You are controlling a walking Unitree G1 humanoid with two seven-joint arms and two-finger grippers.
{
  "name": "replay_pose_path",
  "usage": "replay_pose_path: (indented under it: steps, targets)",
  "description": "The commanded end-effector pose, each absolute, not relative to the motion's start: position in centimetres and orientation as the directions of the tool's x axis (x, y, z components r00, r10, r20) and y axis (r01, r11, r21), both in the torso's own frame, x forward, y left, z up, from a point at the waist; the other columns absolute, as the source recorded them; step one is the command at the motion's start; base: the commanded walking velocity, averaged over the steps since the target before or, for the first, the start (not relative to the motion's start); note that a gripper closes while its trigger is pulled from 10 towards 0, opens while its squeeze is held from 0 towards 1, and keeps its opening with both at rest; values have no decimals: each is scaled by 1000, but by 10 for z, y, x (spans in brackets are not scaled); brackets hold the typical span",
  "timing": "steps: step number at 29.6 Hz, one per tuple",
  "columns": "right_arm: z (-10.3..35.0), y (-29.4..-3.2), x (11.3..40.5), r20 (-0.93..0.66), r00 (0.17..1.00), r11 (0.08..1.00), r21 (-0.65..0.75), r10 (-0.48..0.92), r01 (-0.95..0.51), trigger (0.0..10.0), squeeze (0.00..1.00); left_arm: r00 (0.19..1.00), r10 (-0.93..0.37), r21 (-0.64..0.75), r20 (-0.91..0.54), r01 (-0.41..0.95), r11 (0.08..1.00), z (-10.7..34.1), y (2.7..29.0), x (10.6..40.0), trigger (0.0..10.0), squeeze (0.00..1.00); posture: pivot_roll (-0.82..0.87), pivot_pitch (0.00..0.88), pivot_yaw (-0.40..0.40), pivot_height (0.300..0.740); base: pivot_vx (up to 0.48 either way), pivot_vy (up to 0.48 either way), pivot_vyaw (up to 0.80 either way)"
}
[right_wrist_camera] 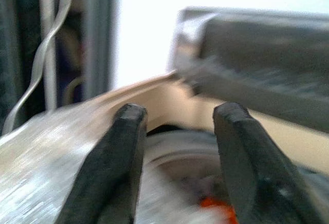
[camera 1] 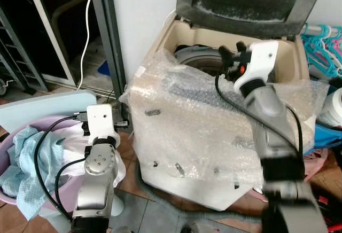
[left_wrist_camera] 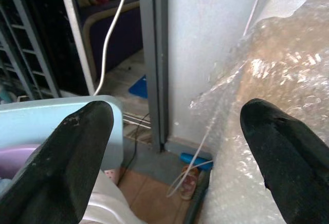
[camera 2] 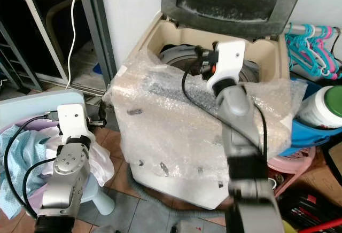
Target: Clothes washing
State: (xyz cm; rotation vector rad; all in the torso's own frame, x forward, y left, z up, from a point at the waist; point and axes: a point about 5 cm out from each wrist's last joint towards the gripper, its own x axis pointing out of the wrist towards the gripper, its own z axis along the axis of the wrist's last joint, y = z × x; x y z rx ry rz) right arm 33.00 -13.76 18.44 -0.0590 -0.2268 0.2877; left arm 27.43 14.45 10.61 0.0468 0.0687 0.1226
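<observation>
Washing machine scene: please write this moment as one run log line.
lid: up | right gripper: open, empty, above drum | left gripper: open, empty, near laundry basket

Washer drum opening's free from above, lid up; bubble wrap bunches over the front rim.

No text, brand, number or sign can be read anywhere. The washing machine is wrapped in bubble wrap that blurs whatever may be printed on its front, and the white jar just to the right of the machine shows a bare side.
</observation>
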Motion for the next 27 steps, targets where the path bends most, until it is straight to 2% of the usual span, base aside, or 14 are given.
replay_pose_path:
  steps: [1, 13, 18, 19, 21, 24, 27]
  targets:
    - [196, -118, 323, 270, 892, 932, -136, 362, -336, 10000, 1000, 990, 124, 59, -63, -120, 991, 108, 146, 275, 10000, 0, -17, 0, -26, 740, 0, 480, 800]
    - [189, -101, 309, 254, 886, 921, -88, 389, -379, 10000, 1000, 992, 111, 42, -53, -109, 993, 111, 147, 278, 10000, 0, -13, 0, -19, 740, 0, 480, 676]
    - [187, -106, 312, 237, 900, 931, -103, 365, -350, 10000, 1000, 994, 101, 33, -30, -100, 994, 113, 147, 277, 10000, 0, -12, 0, -19, 740, 0, 480, 0]
    - [184, -109, 312, 222, 911, 938, -91, 348, -336, 10000, 0, 993, 109, 28, -35, -108, 994, 112, 148, 276, 10000, 0, -12, 0, -19, 740, 0, 480, 0]
    - [170, -120, 317, 137, 953, 963, -46, 270, -266, 10000, 0, 993, 113, 32, -41, -112, 993, 111, 149, 275, 10000, 0, -11, 0, -19, 740, 0, 480, 0]
    - [160, -126, 316, 94, 965, 969, 16, 246, -248, 10000, 0, 991, 128, 37, -42, -126, 991, 110, 152, 274, 10000, 0, -10, 0, -20, 740, 0, 429, 0]
    - [157, -128, 315, 88, 966, 968, 30, 245, -248, 10000, 0, 990, 141, 44, -32, -139, 989, 111, 155, 273, 10000, 0, -8, 0, -21, 740, 0, 0, 0]
